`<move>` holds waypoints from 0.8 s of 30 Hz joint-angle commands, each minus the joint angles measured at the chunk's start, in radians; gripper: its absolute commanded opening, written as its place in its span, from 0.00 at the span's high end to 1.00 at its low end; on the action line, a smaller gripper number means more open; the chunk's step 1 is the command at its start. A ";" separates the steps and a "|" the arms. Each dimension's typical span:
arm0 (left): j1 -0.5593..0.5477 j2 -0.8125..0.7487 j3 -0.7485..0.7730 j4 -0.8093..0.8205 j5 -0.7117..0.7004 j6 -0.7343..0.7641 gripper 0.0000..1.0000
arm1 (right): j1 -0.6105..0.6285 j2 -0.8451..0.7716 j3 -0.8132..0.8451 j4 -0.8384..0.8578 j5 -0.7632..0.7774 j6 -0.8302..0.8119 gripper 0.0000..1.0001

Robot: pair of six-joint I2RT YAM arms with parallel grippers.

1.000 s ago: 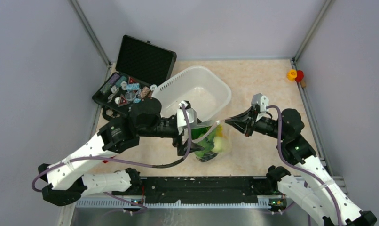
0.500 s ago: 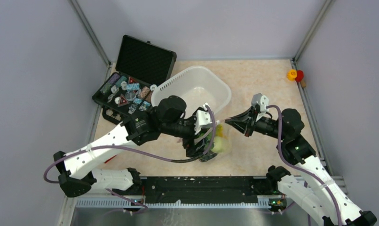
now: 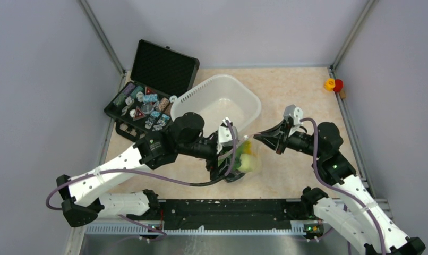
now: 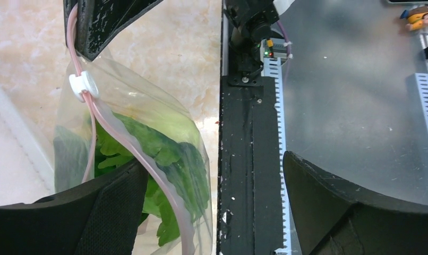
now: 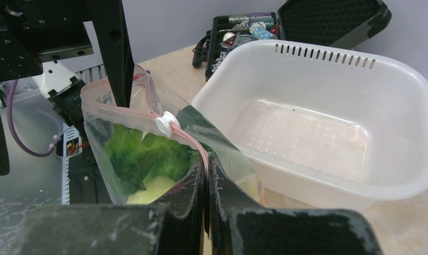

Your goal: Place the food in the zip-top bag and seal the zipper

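Right wrist view, lower centre: right gripper [image 5: 206,171] pinching clear crinkly bag's [image 5: 137,149] pinkish-red zipper strip [image 5: 193,144]. Only in left wrist view we find left gripper [image 4: 214,160] agape, gripping nothing.

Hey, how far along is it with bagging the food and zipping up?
Done: food is inside the zip-top bag; the tub is empty. In hand: right pincer pinches the zipper end, left pincer open at the mouth. Remaining: sliding the slider along; the mouth gapes open.

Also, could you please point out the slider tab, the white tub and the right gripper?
slider tab [image 5: 165,125]: right wrist view, its centre.
white tub [image 5: 328,54]: right wrist view, far rim.
right gripper [image 5: 206,166]: right wrist view, between its fingertips.
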State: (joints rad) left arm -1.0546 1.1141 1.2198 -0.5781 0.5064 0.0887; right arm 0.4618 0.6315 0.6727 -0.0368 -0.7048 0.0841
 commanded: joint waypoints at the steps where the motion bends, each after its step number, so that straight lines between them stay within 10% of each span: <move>1: -0.002 -0.035 -0.030 0.110 0.084 -0.057 0.07 | 0.000 -0.004 0.012 0.055 -0.008 0.016 1.00; 24: -0.003 -0.024 -0.222 0.497 0.069 -0.218 0.05 | 0.000 -0.009 0.013 0.051 -0.012 0.022 1.00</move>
State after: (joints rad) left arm -1.0546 1.0954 1.0107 -0.2218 0.5671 -0.0830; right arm 0.4618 0.6312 0.6727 -0.0372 -0.7086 0.0914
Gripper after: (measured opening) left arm 0.954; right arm 0.007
